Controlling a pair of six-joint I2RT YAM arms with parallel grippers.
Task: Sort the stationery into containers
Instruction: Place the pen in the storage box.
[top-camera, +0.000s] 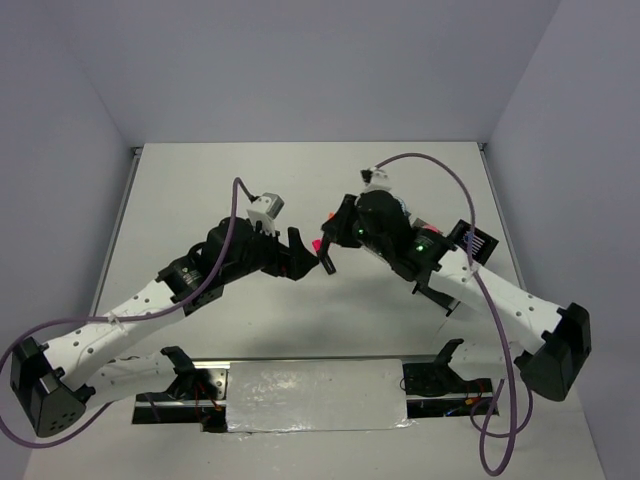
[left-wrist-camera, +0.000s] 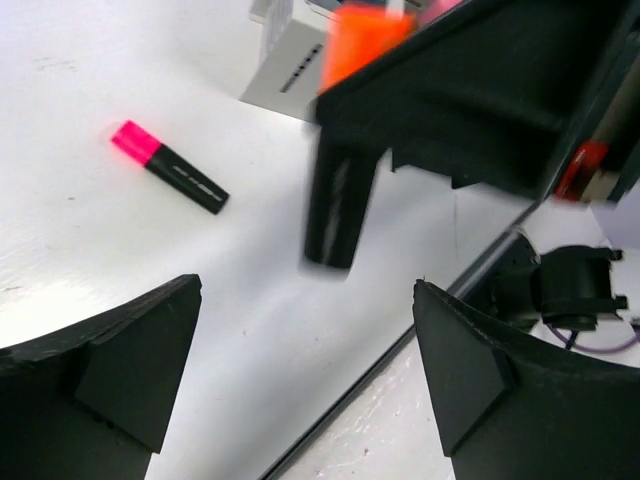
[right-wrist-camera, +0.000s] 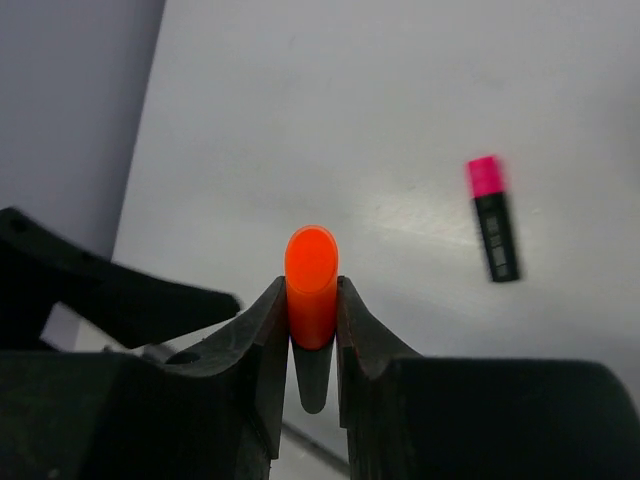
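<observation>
White table (top-camera: 250, 190) under pale lilac walls: the right gripper (right-wrist-camera: 312, 300) is clamped on the orange-capped highlighter (right-wrist-camera: 311, 270) near its cap, the barrel hanging free above and beside the pink-capped highlighter (left-wrist-camera: 170, 168) lying flat, probably so it can go end-first into a container. Facing it near the pink-capped highlighter, the left gripper (left-wrist-camera: 306, 300) stands spread wide and grips nothing; the white slotted box (left-wrist-camera: 285, 62) sits beyond that pen. Pale markings on the pink-capped highlighter's barrel are too small to read.

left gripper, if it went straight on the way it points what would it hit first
Probably the orange-capped highlighter held by the right gripper, ahead of the left gripper; depth is unclear. The pink highlighter lies off to one side.
</observation>
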